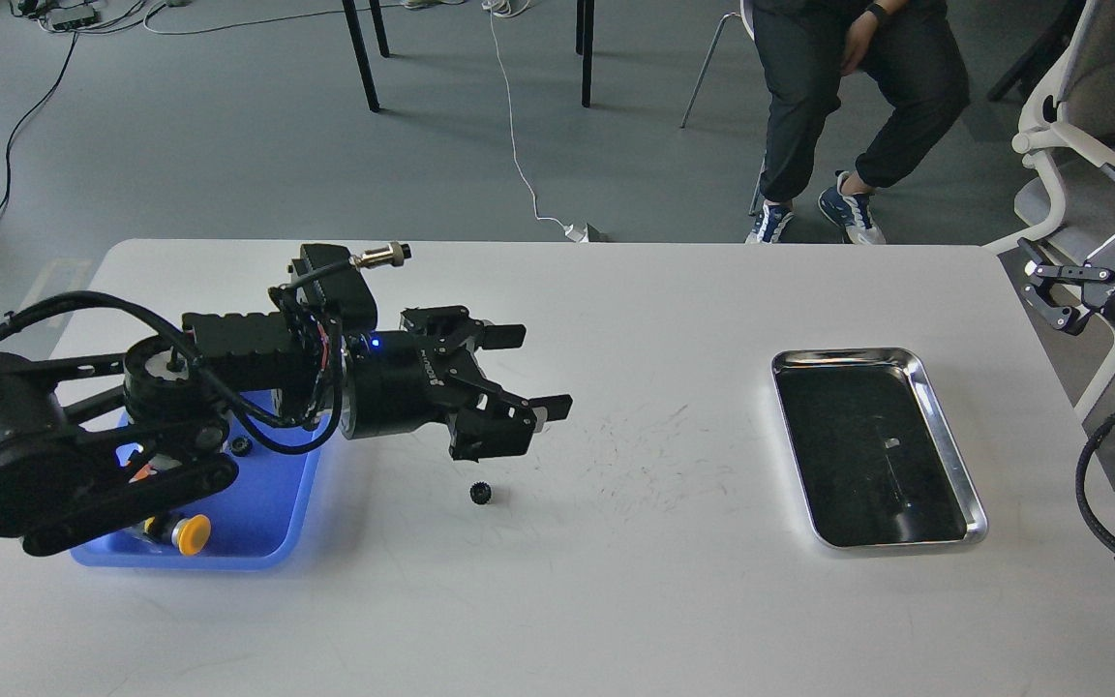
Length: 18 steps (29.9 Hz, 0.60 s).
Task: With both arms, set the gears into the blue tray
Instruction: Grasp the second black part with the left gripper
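A small black gear (480,494) lies loose on the white table, just below and slightly left of my left gripper (530,371). That gripper stands open with its two fingers spread and nothing between them. My left arm stretches low across the blue tray (272,528) and hides most of it. Inside the tray another gear (241,445) peeks out under the arm. My right gripper (1090,242) is open, off the table's right edge beside a chair.
A yellow-capped push button (188,533) shows in the tray's front part. A shiny silver tray (945,426) sits at the right of the table. A seated person (848,87) and chair legs are beyond the far edge.
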Motion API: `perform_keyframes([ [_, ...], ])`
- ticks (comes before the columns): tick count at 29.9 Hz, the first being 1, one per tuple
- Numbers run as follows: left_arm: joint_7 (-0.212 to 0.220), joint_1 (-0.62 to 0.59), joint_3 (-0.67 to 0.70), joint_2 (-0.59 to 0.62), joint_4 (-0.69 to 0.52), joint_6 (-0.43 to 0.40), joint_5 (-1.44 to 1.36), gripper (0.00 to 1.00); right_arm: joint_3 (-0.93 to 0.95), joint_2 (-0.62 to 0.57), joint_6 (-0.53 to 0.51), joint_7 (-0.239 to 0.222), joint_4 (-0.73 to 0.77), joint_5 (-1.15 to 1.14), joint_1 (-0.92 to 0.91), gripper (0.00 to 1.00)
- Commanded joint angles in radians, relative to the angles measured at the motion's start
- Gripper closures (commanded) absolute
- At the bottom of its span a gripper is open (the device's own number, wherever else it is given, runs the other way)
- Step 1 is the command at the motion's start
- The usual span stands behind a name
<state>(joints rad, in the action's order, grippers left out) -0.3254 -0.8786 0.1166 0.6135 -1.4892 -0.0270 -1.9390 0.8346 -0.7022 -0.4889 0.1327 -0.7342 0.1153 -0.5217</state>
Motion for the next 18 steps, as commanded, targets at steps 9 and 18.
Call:
perform_keyframes([
  [9,-0.017,0.151,0.0,-0.1,0.24,0.073,-0.243,0.06,0.011,0.015,0.0,0.002,-0.005,0.006,0.012,0.06],
  [18,-0.018,0.222,0.005,-0.098,0.288,0.11,-0.243,0.15,0.012,0.02,0.0,0.002,-0.017,0.004,0.011,0.06],
])
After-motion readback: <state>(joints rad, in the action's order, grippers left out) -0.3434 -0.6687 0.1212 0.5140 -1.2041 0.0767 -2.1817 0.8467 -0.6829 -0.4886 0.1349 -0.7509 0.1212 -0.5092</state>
